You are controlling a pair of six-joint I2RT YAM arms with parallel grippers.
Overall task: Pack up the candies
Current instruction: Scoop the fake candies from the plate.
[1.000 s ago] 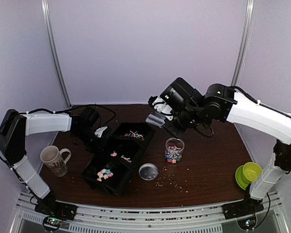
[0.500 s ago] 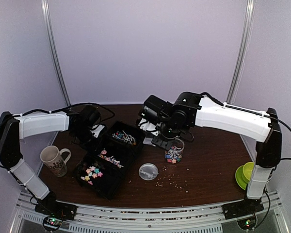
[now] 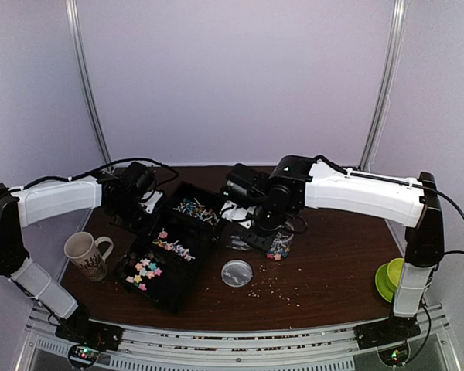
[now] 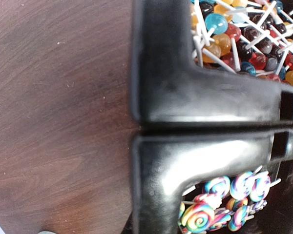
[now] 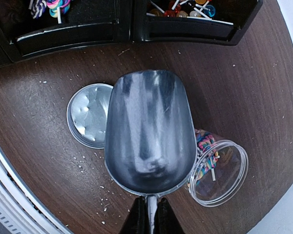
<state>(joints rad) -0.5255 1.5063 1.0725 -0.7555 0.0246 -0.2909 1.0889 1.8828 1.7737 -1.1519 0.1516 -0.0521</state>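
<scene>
left gripper (image 3: 147, 205) gripping tray (image 4: 195, 105), right gripper (image 5: 148, 217) clamping scoop (image 5: 149, 131)

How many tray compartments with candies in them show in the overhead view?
3. In the black tray: stick lollipops in the far one, swirl lollipops in the middle, star candies nearest the arm bases. The left arm may hide another.

Back wall (image 3: 240, 77): plain pale lilac-grey panel. Side walls (image 3: 23, 93) same colour, left and right, angled inward toward back. Thin metal strips (image 3: 89, 100) run vertical at both corner joins. Surface (image 3: 340, 263): dark brown wood grain, straight far edge, dull sheen. Metal rail (image 3: 240, 348) along near edge. Light soft, even; shadows faint.
</scene>
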